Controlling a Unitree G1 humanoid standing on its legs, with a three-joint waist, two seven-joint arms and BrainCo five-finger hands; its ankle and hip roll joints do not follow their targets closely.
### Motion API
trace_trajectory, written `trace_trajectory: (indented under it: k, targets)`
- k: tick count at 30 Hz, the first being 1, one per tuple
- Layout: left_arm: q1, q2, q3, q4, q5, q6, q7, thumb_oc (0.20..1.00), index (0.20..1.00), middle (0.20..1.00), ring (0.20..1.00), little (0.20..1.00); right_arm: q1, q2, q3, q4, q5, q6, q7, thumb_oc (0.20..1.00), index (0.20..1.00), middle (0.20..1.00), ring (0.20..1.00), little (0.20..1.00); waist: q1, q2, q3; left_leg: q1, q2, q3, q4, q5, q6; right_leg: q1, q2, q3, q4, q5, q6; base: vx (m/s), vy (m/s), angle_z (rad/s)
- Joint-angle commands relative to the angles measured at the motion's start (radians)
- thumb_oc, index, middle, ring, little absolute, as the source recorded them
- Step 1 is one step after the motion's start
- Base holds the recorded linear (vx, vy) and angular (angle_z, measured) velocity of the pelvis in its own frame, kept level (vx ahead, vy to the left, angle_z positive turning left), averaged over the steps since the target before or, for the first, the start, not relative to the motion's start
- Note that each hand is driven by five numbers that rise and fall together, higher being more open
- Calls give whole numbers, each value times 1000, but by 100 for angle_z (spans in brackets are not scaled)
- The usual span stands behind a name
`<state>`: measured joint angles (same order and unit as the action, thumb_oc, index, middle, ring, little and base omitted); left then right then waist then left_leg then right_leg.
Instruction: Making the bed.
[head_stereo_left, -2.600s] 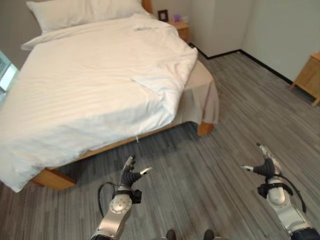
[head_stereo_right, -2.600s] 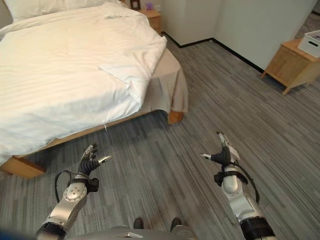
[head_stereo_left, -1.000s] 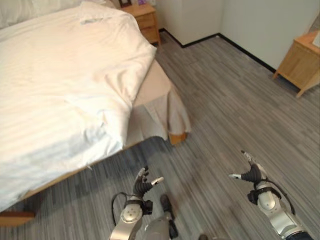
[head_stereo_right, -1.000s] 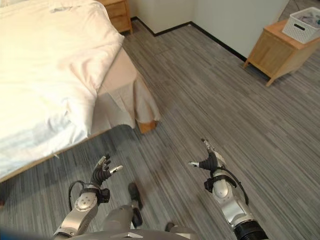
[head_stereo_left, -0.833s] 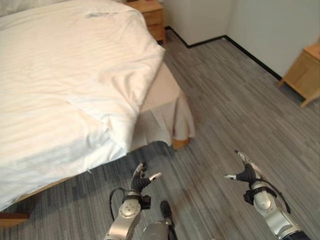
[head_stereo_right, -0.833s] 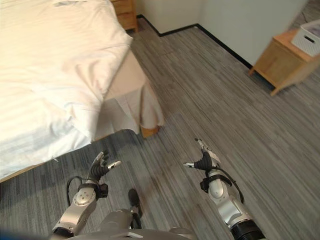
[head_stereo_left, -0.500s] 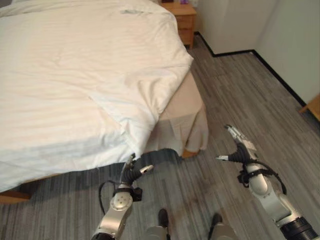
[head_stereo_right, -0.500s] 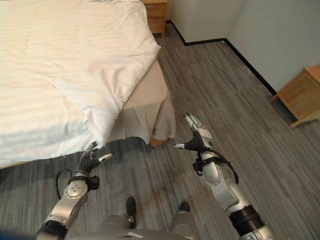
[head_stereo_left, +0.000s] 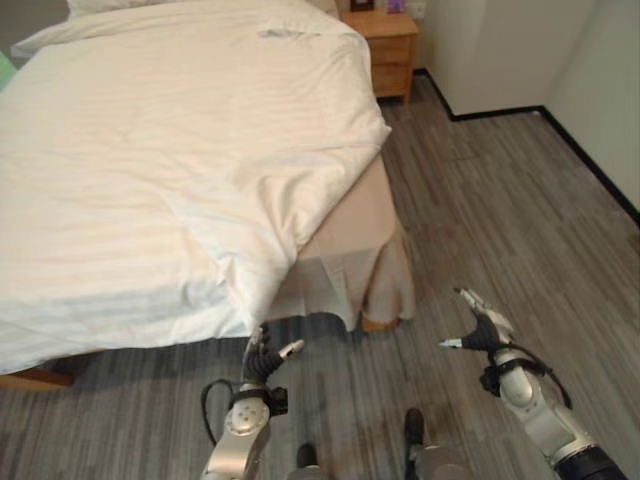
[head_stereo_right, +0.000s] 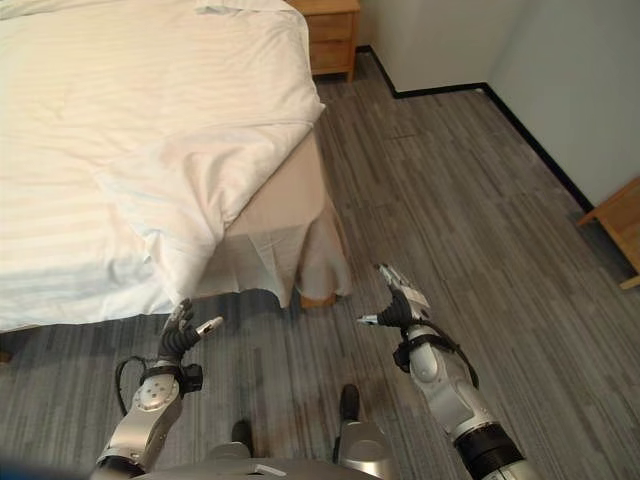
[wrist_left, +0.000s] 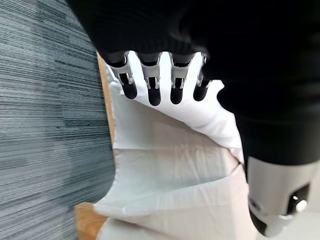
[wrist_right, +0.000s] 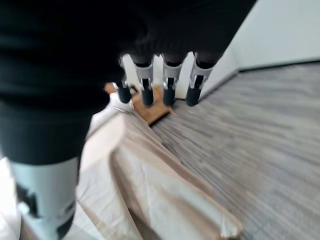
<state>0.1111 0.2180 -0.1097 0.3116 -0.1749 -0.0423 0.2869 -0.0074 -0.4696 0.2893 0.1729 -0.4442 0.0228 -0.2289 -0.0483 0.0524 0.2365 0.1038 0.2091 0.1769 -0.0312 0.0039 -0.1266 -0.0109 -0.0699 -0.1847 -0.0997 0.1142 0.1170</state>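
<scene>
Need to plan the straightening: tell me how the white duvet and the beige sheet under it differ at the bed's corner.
The white duvet covers the top of the bed, while the beige sheet hangs down the side toward the floor. The duvet's corner is folded back on itself; the sheet's corner drapes in loose pleats. The duvet is faintly striped; the sheet looks plain. Neither hand touches either one.

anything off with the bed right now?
Yes. The white duvet sits askew: its near corner is folded back, leaving the beige bed skirt bare at the foot corner. Both hands, left hand and right hand, hang open, touching nothing.
</scene>
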Motion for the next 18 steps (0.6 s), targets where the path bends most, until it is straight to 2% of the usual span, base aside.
trace_trajectory:
  k: [1,2,3,4,5,7,8,9,11,14,16,17,18]
  targets:
    - [-33,43,-3,-56,-40,-60,36,1000,1000,1000,1000,1000,-9,0,-15,-75,82,-27,-36,1000,1000,1000,1000,1000,14,-39,-10,-28,34,-27,314,108,-40,-5,-84,13,12,-87,-3,102,-282,-2]
    - [-33,43,-3,-56,-40,-60,36,1000,1000,1000,1000,1000,-9,0,-15,-75,82,-27,-36,1000,1000,1000,1000,1000,14,-39,-10,-28,34,-27,314,108,-40,-5,-84,13,12,-87,-3,113,-280,-3]
    - [-41,40,-9,-59,-44,-63,40,1000,1000,1000,1000,1000,-2,-6,-25,-77,91,-25,-40,1000,1000,1000,1000,1000,9,-45,2,-62,40,-26,386,122,-38,12,-84,6,12,-98,-17,95,-189,5]
    - [-42,38,-11,-61,-42,-66,44,1000,1000,1000,1000,1000,5,-12,-34,-80,93,-23,-46,1000,1000,1000,1000,1000,7,-49,9,-81,45,3,413,117,-31,27,-83,0,12,-112,-26,182,-241,2]
    - [-42,36,-10,-71,-46,-68,46,1000,1000,1000,1000,1000,10,-18,-41,-90,96,-21,-47,1000,1000,1000,1000,1000,13,-48,16,-103,26,22,411,80,-15,42,-79,8,12,-125,-27,238,-151,0]
    - [-32,25,-12,-86,-42,-71,52,1000,1000,1000,1000,1000,3,-35,-46,-91,95,-26,-46,1000,1000,1000,1000,1000,29,-36,18,-152,-47,16,318,-3,19,66,-74,32,12,-150,-19,273,-15,-4]
    - [-28,19,-14,-88,-41,-68,51,1000,1000,1000,1000,1000,2,-42,-51,-89,93,-25,-46,1000,1000,1000,1000,1000,38,-23,15,-167,-60,6,241,10,18,69,-70,37,12,-155,-13,262,79,-12]
    - [-26,13,-16,-89,-38,-66,53,1000,1000,1000,1000,1000,8,-51,-60,-86,90,-25,-46,1000,1000,1000,1000,1000,45,-10,15,-165,-58,0,135,51,7,85,-70,34,12,-167,-6,247,93,-14]
    - [-39,8,-22,-77,-34,-71,58,1000,1000,1000,1000,1000,15,-61,-72,-61,89,-19,-65,1000,1000,1000,1000,1000,59,-6,25,-218,-26,11,-2,137,-16,133,-80,19,12,-190,0,291,37,6]
    - [-43,9,-17,-80,-38,-79,68,1000,1000,1000,1000,1000,20,-59,-77,-49,94,-18,-75,1000,1000,1000,1000,1000,61,-9,27,-219,-28,23,-37,152,-22,157,-80,14,12,-200,2,185,10,12]
    - [-37,9,-11,-89,-40,-83,74,1000,1000,1000,1000,1000,32,-60,-80,-52,87,-19,-75,1000,1000,1000,1000,1000,55,4,18,-193,-29,50,-28,172,-21,172,-65,16,12,-207,-2,142,49,-35]
    - [-35,10,-11,-90,-37,-84,75,1000,1000,1000,1000,1000,39,-59,-82,-56,84,-21,-75,1000,1000,1000,1000,1000,51,2,16,-185,-28,84,2,162,-18,182,-64,16,12,-210,-8,121,7,-30]
    - [-38,16,-11,-96,-34,-82,73,1000,1000,1000,1000,1000,49,-55,-85,-64,81,-20,-74,1000,1000,1000,1000,1000,39,-13,15,-185,-24,161,87,136,-7,194,-75,-1,12,-209,-17,89,-7,-19]
